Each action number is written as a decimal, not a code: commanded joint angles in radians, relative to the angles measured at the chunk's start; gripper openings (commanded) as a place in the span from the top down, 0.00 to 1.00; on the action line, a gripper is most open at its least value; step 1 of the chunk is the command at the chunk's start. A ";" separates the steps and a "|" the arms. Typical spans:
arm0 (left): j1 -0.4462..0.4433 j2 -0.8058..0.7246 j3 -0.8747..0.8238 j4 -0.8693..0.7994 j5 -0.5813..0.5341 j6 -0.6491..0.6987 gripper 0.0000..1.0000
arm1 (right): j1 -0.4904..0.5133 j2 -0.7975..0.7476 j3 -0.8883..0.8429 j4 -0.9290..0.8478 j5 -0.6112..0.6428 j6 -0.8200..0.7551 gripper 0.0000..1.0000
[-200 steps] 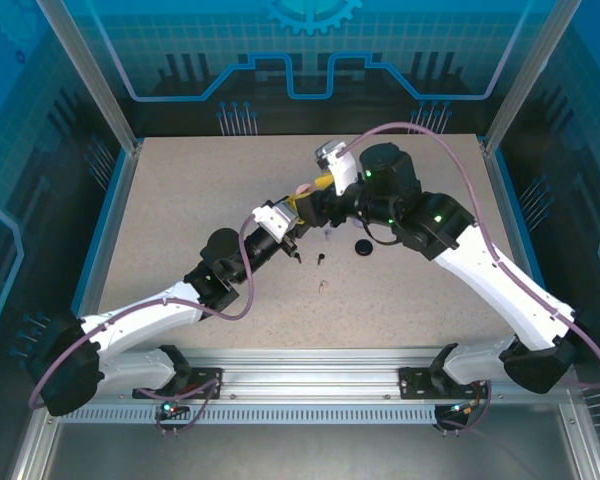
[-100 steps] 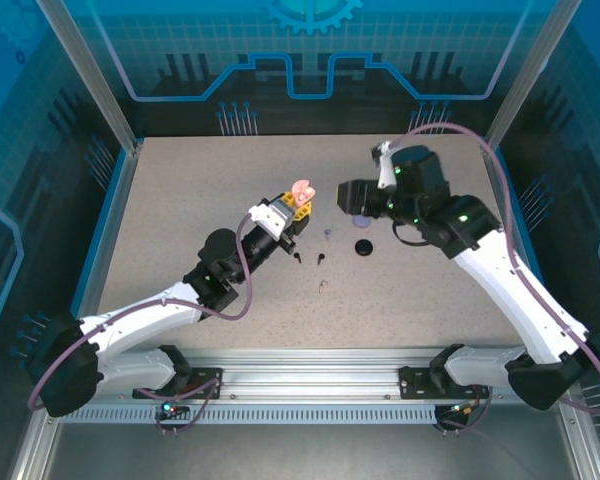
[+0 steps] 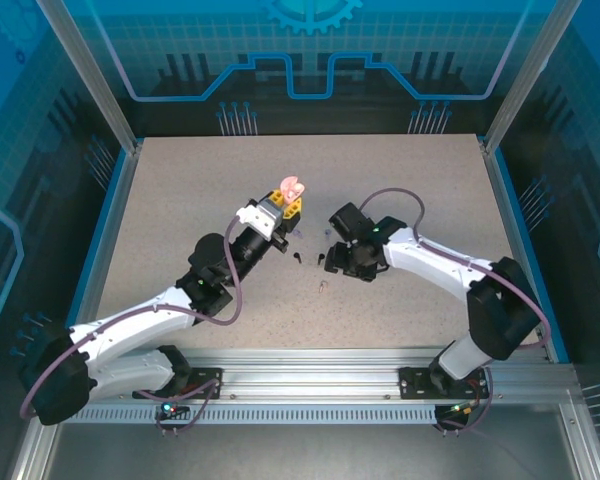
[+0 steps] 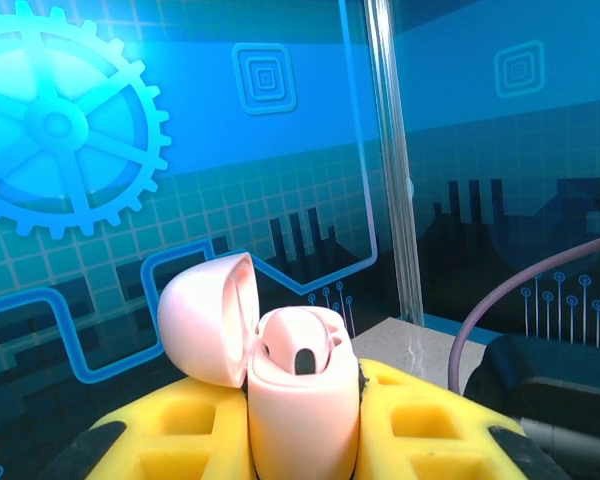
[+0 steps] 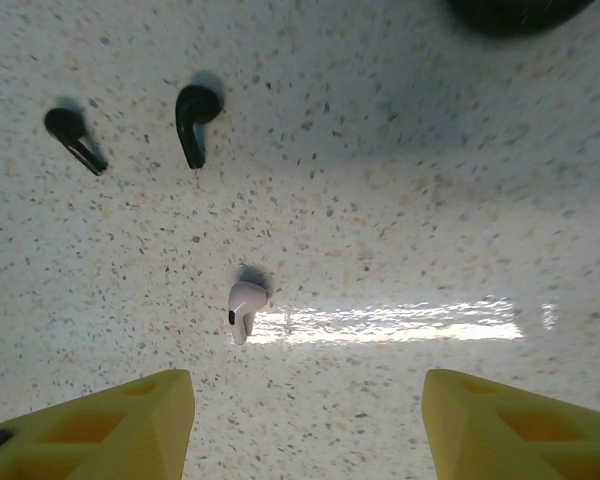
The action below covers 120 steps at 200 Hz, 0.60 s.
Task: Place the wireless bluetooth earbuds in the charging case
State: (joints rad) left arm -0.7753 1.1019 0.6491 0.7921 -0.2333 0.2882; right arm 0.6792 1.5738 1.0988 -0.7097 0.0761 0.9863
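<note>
Closed tight, the left tool holds the pale pink case upright between its yellow fingers, raised above the table. In the left wrist view the case stands open, its lid swung over to the left and a pale earbud showing in its body. To the right of it, the right tool points down at the table with its jaws wide apart and nothing between them. From the right wrist camera, a pale earbud lies on the table just ahead of that tool. Two black earbuds lie farther off to the left, apart from each other.
</note>
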 commanded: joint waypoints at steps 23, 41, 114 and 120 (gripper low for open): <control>-0.002 -0.027 -0.029 0.060 -0.036 -0.013 1.00 | 0.039 0.140 0.105 -0.030 0.006 0.149 0.39; 0.002 -0.033 -0.036 0.068 -0.040 -0.015 1.00 | 0.052 0.199 0.139 -0.046 -0.004 0.162 0.42; 0.040 -0.070 -0.066 0.079 -0.029 -0.053 1.00 | 0.085 0.334 0.227 -0.091 -0.014 0.186 0.51; 0.043 -0.072 -0.068 0.081 -0.028 -0.057 1.00 | 0.090 0.342 0.232 -0.092 -0.016 0.187 0.52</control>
State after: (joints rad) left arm -0.7471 1.0576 0.5972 0.8185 -0.2508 0.2642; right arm 0.7483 1.8790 1.2892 -0.7502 0.0677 1.1481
